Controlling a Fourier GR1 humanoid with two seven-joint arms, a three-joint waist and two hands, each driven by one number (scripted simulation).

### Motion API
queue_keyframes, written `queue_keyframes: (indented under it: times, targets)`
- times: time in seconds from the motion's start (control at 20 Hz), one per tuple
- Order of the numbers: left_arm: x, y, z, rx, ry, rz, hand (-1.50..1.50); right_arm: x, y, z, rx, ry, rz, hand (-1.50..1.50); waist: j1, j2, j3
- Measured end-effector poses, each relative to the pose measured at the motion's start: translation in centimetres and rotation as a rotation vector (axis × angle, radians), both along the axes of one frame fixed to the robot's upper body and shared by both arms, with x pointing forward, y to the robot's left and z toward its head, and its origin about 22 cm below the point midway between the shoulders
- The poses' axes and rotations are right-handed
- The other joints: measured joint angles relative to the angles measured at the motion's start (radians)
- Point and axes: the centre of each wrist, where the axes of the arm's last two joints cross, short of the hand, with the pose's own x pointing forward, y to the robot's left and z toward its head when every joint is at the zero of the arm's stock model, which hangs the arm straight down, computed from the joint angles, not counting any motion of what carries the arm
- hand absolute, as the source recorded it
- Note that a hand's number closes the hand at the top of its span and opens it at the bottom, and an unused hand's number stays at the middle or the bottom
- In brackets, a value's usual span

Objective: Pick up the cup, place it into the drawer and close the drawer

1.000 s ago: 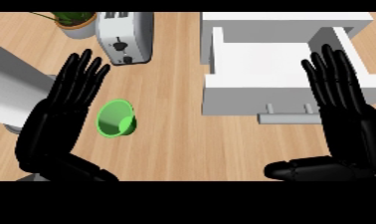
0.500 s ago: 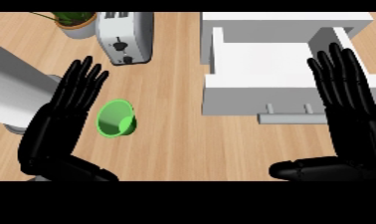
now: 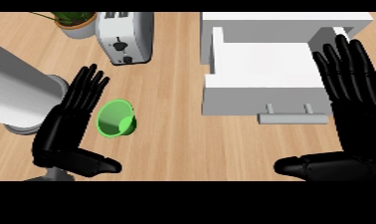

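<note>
A small green cup stands upright on the wooden counter at lower left, its mouth facing up. My left hand is right beside it on the left, fingers straight and pointing up, thumb stretched out below the cup; it holds nothing. The white drawer stands pulled open at the right, its inside bare, with a grey handle on its front. My right hand is open at the right edge, fingers up over the drawer's right side.
A silver toaster stands behind the cup. A potted plant sits at the back left corner. A large grey cylinder rises at the left edge, just behind my left hand.
My left hand has slid down and to the right, now lower beside the cup. My right hand has shifted slightly right. The cup and drawer have not moved.
</note>
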Motion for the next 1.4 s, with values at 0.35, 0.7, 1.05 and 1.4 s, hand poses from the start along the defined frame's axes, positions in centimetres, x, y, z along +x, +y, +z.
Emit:
queue_keyframes:
  times: [0.35, 0.7, 1.05, 1.4]
  targets:
    - [0.2, 1.6, -2.7, 0.033, 0.034, 0.049, -1.5, 0.3, 0.1, -0.4, 0.007, 0.006, 0.003, -1.5, 0.0, 0.0, 0.0]
    - [1.1, 3.8, -6.0, 0.05, 0.065, 0.068, -1.5, 0.5, -0.1, -0.4, -0.006, -0.001, 0.013, -1.5, -0.001, 0.0, 0.0]
    - [1.7, 4.7, -8.9, 0.062, 0.095, 0.069, -1.5, 0.0, 0.1, -0.7, 0.002, 0.0, 0.018, -1.5, -0.002, 0.0, 0.0]
    - [2.1, 4.7, -12.2, 0.052, 0.107, 0.088, -1.5, 0.3, -0.4, 0.4, 0.001, 0.0, 0.023, -1.5, -0.003, 0.001, 0.0]
